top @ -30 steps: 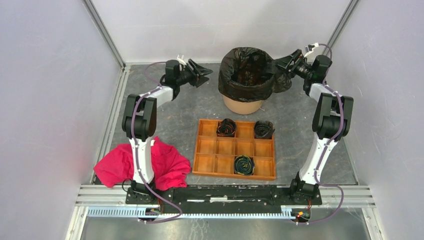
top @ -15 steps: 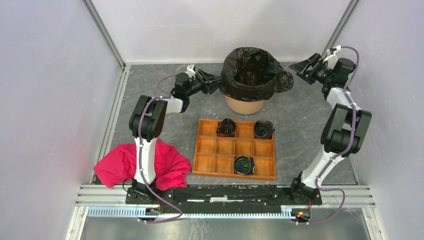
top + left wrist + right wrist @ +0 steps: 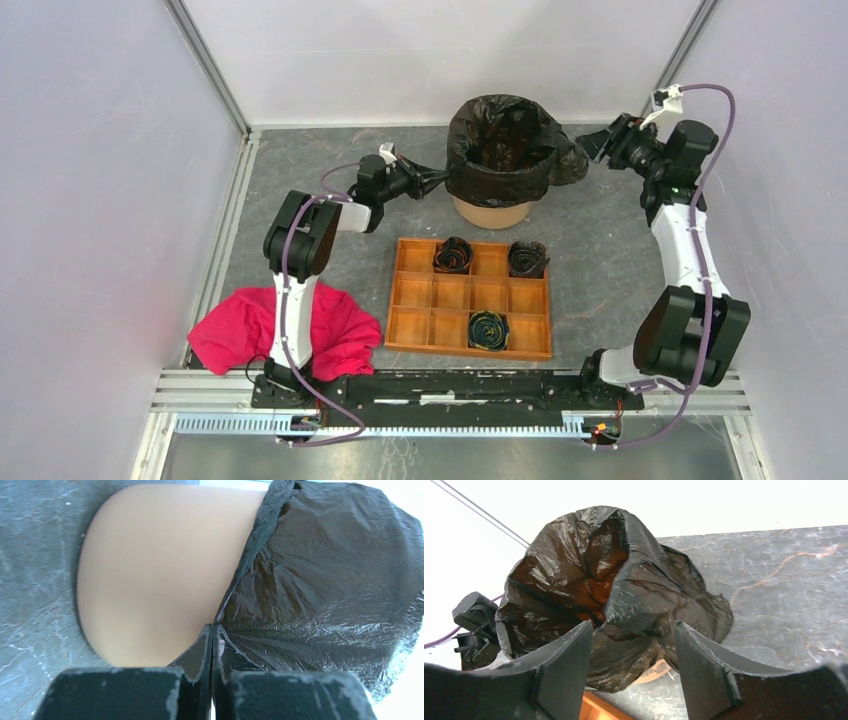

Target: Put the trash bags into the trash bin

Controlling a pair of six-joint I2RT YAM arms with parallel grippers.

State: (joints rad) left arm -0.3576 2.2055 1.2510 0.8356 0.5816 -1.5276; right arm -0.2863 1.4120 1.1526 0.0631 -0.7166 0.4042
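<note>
The trash bag point(image 3: 505, 140), glossy wrinkled black film, lines the tan trash bin point(image 3: 487, 212) at the back centre, its edge folded down over the rim. My left gripper point(image 3: 440, 180) is at the bin's left side. In the left wrist view its jaws point(image 3: 213, 627) are pressed together on the bag's point(image 3: 325, 580) lower edge, against the bin's wall point(image 3: 160, 575), and creases fan out from the tip. My right gripper point(image 3: 597, 143) hangs open to the right of the bag. In its wrist view the bag point(image 3: 624, 595) lies beyond the gripper point(image 3: 634, 624), with nothing between the fingers.
A wooden tray point(image 3: 445, 295) of square compartments lies in front of the bin, holding three dark rolls point(image 3: 453, 255) point(image 3: 527, 259) point(image 3: 488, 330). A red cloth point(image 3: 335, 330) lies near the left arm's base. White walls close in the left, back and right sides.
My left gripper has reached right to the bin's left side and shut on the bag's edge. My right gripper has let go of the bag, drawn back right and partly narrowed.
</note>
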